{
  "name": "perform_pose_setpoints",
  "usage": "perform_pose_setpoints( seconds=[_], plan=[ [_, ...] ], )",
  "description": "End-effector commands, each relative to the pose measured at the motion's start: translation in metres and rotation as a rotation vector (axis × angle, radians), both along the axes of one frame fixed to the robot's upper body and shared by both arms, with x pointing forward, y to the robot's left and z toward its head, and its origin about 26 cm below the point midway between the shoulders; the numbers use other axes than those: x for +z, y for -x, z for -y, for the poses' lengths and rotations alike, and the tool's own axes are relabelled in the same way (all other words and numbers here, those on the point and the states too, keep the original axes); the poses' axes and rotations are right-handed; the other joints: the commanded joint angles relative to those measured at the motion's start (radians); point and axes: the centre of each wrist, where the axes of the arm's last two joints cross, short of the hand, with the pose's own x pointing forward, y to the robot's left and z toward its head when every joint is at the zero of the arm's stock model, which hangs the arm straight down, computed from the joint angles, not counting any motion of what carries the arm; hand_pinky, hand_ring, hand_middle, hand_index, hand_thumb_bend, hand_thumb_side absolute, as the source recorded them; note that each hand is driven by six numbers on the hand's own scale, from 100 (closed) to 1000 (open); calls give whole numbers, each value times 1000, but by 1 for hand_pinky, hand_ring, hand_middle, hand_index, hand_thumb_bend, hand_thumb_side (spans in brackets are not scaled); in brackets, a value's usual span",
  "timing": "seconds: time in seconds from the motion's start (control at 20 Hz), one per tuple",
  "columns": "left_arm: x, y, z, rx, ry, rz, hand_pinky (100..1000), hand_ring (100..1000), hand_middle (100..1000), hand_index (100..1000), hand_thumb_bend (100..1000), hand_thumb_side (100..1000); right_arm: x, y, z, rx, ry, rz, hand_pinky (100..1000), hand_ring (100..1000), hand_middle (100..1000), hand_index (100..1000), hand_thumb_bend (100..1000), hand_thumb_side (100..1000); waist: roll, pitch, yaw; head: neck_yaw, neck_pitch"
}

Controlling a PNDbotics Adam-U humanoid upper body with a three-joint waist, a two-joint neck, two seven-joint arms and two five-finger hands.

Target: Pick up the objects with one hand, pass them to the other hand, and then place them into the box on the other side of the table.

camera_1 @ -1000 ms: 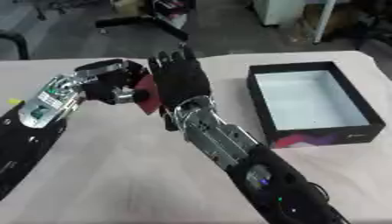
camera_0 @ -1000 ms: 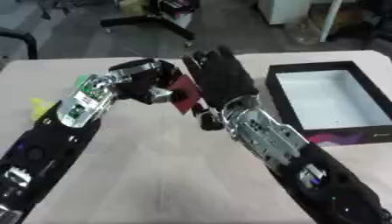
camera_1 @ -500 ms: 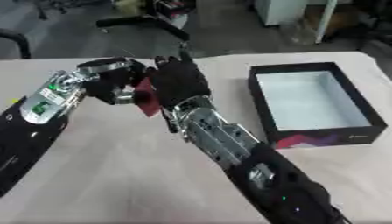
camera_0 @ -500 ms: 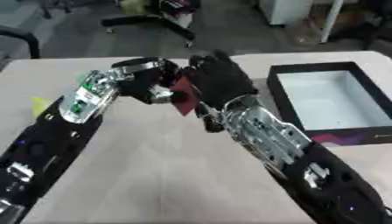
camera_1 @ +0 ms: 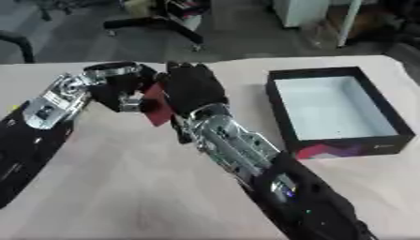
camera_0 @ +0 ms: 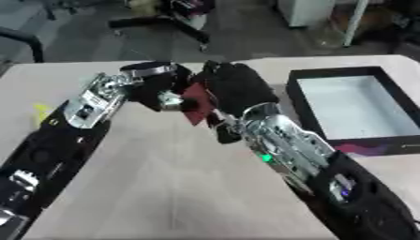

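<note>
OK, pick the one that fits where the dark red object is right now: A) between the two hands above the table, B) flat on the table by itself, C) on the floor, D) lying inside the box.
A: the dark red object sits between the left hand and the right hand, above the table; the box holds nothing visible.

A table covered with a pale cloth carries the scene. Near its left edge lies a small yellow-green thing (camera_0: 41,112) — partly hidden, too unclear to name. Beyond the far edge, on a grey floor (camera_1: 74,42), stands the black base of an office chair (camera_0: 168,21), and further right a white cabinet (camera_0: 303,11) — with a pale upright pole (camera_1: 351,21) beside it.
</note>
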Motion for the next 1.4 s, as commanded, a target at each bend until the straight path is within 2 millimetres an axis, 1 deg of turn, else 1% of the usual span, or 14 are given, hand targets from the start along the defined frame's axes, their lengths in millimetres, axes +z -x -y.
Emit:
perform_pose_setpoints(
  seconds=[0.05, 0.15, 0.35, 0.5, 0.55, 0.7, 0.75, 0.9, 1.0, 1.05, 1.2, 1.25, 1.3, 1.4],
  plan=[
    [6, -2, 0, -4, -10, 12, 656, 428, 372, 518, 311, 370, 16, 6, -3, 32, -72, 92, 618, 804, 807, 465, 150, 186, 1, -10, -2, 3, 5],
    [6, -3, 0, -5, -9, 9, 657, 429, 374, 521, 320, 377, 15, 4, -4, 33, -88, 113, 577, 797, 800, 452, 141, 194, 1, -10, -3, 2, 5],
    [6, -3, -1, -9, -8, 8, 665, 433, 388, 542, 350, 427, 13, 1, -4, 33, -102, 135, 563, 795, 797, 443, 146, 183, 1, -10, -3, -9, 5],
    [7, -4, -5, -5, -10, 20, 677, 450, 409, 571, 409, 461, 13, 0, -4, 27, -104, 143, 558, 795, 797, 440, 150, 175, 0, -11, -5, -17, 5],
    [7, -5, -5, -7, -11, 24, 689, 463, 433, 601, 470, 499, 13, -1, -4, 26, -104, 145, 559, 795, 797, 439, 153, 173, 0, -11, -5, -19, 5],
    [11, -4, -4, -57, -24, 47, 727, 512, 491, 686, 660, 532, 15, -1, -2, 26, -103, 154, 565, 796, 797, 437, 159, 167, 0, -11, -6, -25, 5],
    [12, -3, -3, -75, -24, 63, 747, 540, 521, 728, 779, 554, 16, 0, -1, 27, -102, 156, 570, 796, 798, 436, 162, 165, 0, -11, -7, -26, 5],
    [16, 1, 3, -128, -14, 122, 781, 585, 571, 778, 914, 593, 18, 0, -1, 29, -98, 162, 580, 797, 799, 435, 171, 161, -1, -10, -10, -32, 5],
    [20, 2, 2, -146, -4, 166, 797, 612, 600, 799, 975, 625, 20, 0, 1, 27, -95, 167, 587, 798, 800, 433, 176, 157, -3, -11, -11, -34, 5],
    [22, 2, 1, -150, 0, 185, 809, 631, 621, 813, 1000, 647, 21, 0, 1, 25, -93, 170, 589, 798, 800, 433, 178, 155, -3, -11, -12, -35, 5],
    [31, 1, -8, -145, 13, 244, 837, 692, 676, 836, 1000, 681, 23, -2, 6, 5, -90, 173, 583, 798, 800, 432, 175, 154, -6, -12, -15, -39, 5],
    [33, 1, -11, -141, 19, 257, 837, 692, 676, 836, 1000, 681, 23, -3, 7, -3, -90, 173, 583, 798, 800, 432, 175, 154, -6, -12, -15, -39, 5],
    [37, 1, -15, -136, 21, 276, 851, 727, 708, 851, 1000, 691, 23, -5, 10, -18, -90, 173, 582, 798, 800, 432, 174, 153, -7, -12, -16, -40, 5],
    [44, 0, -23, -124, 28, 313, 876, 775, 756, 875, 1000, 662, 21, -10, 17, -56, -89, 176, 577, 798, 799, 432, 175, 151, -9, -12, -18, -41, 5]
  ],
)
